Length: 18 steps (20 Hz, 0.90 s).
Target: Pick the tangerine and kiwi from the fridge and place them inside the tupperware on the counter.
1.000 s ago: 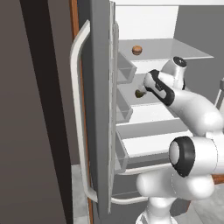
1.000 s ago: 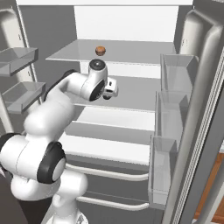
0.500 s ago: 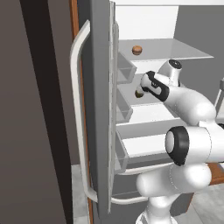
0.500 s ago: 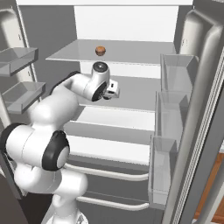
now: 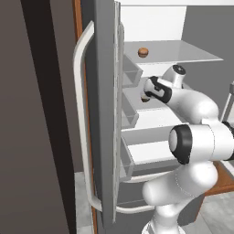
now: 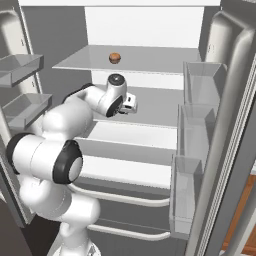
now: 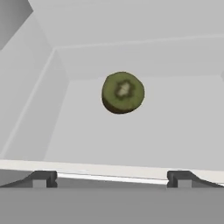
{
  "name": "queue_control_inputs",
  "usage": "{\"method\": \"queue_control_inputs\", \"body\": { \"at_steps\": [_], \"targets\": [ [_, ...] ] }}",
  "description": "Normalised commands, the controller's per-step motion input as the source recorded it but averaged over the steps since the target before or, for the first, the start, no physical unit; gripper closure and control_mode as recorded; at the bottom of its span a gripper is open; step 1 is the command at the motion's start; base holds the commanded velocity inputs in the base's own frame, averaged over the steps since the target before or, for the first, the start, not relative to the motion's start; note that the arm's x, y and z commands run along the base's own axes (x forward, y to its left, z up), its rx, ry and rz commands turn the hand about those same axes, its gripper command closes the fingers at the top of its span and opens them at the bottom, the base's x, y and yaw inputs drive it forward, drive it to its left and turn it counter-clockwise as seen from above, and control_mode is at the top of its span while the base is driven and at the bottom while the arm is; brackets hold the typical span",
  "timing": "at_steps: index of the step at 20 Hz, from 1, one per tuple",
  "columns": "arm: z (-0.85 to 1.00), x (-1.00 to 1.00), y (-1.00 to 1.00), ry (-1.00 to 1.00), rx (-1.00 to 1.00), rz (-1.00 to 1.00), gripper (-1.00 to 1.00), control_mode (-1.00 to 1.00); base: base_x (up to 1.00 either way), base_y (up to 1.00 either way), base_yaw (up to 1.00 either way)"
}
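While both doors hang open: the fridge shows its white inside, grey shelves and clear door bins
Gripper: jaws spread fully wide, nothing between them, holding nothing
Fingertips: two small dark tips at the bottom of the hand view, well apart from each other
Kiwi: on a grey shelf inside the fridge, ahead of the gripper and roughly centred between the tips, not touched; green cut face turned to the hand camera
Kiwi, left base view: small dark lump just beside the hand on the middle shelf
Tangerine: alone on the top shelf, one level above the hand, well apart from it; also seen from the left
Arm: reaches into the fridge at the middle shelf level
Handle: long curved white bar on the left door's outside
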Motion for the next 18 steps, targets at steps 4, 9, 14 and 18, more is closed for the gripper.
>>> {"method": "queue_control_inputs", "body": {
  "at_steps": [4,9,14,18],
  "targets": [
    [-0.07,0.24,0.00,0.00,0.00,0.00,-1.00,-1.00,0.00,0.00,0.00],
    [-0.09,0.20,0.00,0.00,0.00,0.00,-1.00,-1.00,0.00,0.00,0.00],
    [-0.09,0.20,0.00,0.00,0.00,0.00,-1.00,-1.00,0.00,0.00,0.00],
    [-0.08,0.22,0.00,0.00,0.00,0.00,-1.00,-1.00,0.00,0.00,0.00]
  ]
}}
